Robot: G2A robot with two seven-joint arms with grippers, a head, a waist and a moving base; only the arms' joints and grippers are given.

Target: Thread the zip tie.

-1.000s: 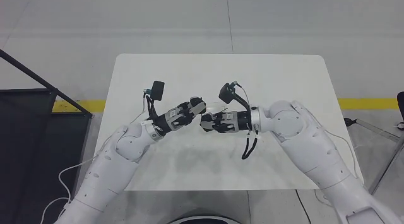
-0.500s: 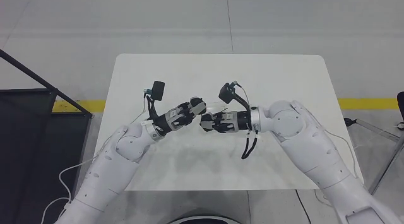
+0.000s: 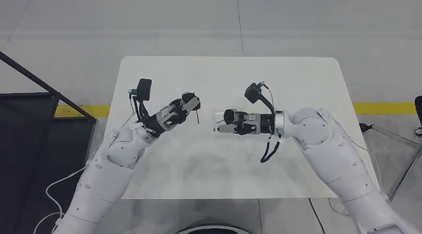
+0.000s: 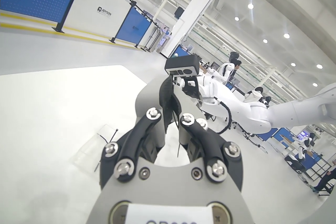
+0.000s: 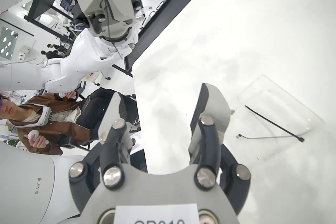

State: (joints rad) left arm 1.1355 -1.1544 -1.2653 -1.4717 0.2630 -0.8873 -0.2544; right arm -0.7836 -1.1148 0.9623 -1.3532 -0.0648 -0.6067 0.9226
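Note:
My left gripper [image 3: 190, 99] [image 4: 172, 101] is shut on a thin black zip tie [image 4: 178, 150], whose tail hangs down between the finger links. It hovers over the table's left middle. My right gripper [image 3: 223, 121] [image 5: 160, 104] stands open with nothing between its fingers, a short way to the right of the left one, facing it. Beside it a clear plastic tray [image 3: 218, 113] [image 5: 278, 101] lies on the table with a black zip tie [image 5: 273, 122] in it and a thinner grey tie [image 5: 262, 137] next to that.
The white table [image 3: 297, 82] is bare around the tray. A black frame and a dark mat stand off the table's left side [image 3: 26, 122].
The two grippers, nearly touching before, have drawn apart. My left gripper went to the left with the zip tie; my right gripper shifted to the right.

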